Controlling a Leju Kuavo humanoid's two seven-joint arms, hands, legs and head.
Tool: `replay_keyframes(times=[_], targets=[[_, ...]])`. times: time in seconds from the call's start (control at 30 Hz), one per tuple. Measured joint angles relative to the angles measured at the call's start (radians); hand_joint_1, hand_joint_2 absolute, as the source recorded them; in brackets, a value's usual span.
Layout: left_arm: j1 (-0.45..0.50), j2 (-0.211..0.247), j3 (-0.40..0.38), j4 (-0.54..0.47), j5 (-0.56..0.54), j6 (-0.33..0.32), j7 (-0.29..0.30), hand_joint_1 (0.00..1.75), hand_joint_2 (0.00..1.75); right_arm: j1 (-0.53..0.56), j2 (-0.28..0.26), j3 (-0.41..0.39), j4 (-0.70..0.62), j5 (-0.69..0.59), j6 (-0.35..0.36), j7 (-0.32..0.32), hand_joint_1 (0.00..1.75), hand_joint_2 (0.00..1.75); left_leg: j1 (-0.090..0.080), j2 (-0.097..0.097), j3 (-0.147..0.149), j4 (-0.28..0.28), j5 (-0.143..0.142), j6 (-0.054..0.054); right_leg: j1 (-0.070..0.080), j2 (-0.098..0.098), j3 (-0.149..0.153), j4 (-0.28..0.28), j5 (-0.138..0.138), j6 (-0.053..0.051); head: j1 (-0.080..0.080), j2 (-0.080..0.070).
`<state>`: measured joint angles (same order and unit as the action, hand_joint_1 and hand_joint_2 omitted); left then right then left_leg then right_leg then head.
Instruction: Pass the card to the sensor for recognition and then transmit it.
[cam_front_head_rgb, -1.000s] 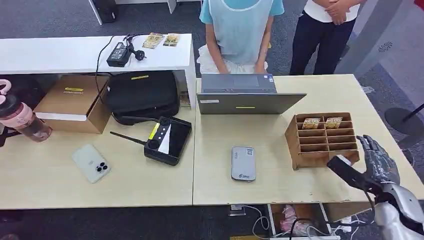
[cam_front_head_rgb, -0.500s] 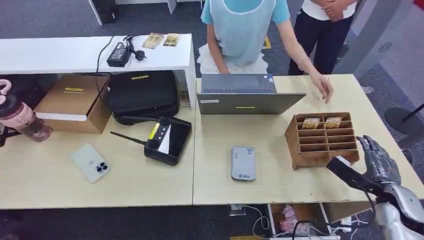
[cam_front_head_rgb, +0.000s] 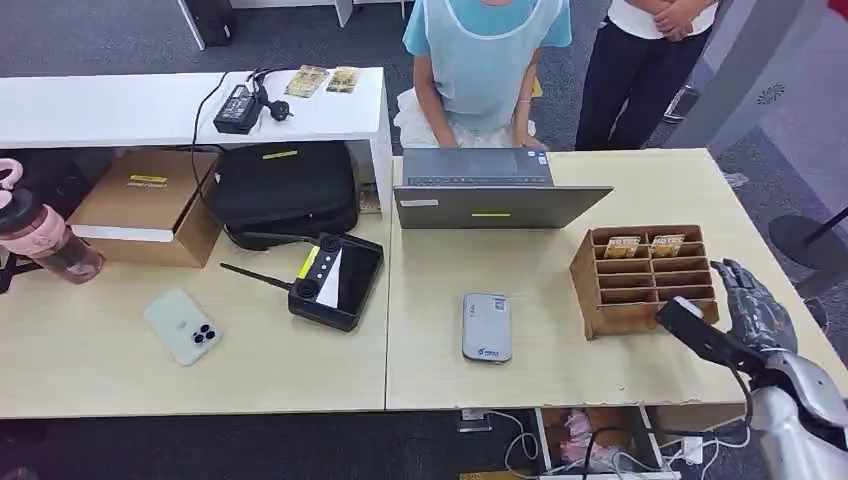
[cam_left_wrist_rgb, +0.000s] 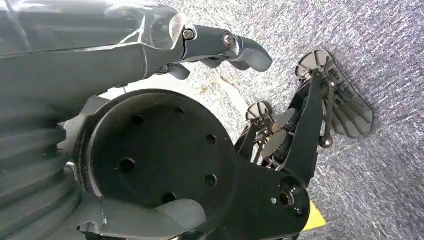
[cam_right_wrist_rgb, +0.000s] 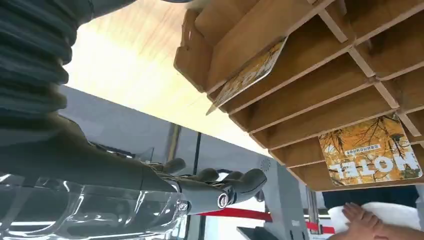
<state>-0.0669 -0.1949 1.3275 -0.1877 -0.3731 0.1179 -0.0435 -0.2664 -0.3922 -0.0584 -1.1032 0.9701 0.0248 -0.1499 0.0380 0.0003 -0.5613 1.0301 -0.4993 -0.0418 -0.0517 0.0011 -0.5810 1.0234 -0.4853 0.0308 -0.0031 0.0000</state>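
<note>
The right hand hangs over the table's near right corner, fingers spread wide and holding nothing, just beside the wooden card rack. Two yellow hotel cards sit in the rack's far top slots, beyond the fingertips. The grey card sensor lies flat well off to the hand's left. The left hand hangs low over carpet, fingers loosely apart, holding nothing. Farther off stands a laptop, a person behind it.

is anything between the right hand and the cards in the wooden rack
Nothing visible. The right hand is open beside the wooden rack, and the two cards sit in its top slots, uncovered and facing the hand.
</note>
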Motion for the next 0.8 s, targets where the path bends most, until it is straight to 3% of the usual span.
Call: replay_keyframes(times=[0.8], targets=[[-0.005,-0.003,0.000,0.000,0.010,-0.002,-0.011,0.00,1.75,-0.013,-0.005,0.018,0.029,-0.002,0.001,0.014,0.00,1.75,0.000,0.000,0.000,0.000,0.000,0.000,0.000,0.000,0.000,0.000,0.000,0.000,0.000,0.000]])
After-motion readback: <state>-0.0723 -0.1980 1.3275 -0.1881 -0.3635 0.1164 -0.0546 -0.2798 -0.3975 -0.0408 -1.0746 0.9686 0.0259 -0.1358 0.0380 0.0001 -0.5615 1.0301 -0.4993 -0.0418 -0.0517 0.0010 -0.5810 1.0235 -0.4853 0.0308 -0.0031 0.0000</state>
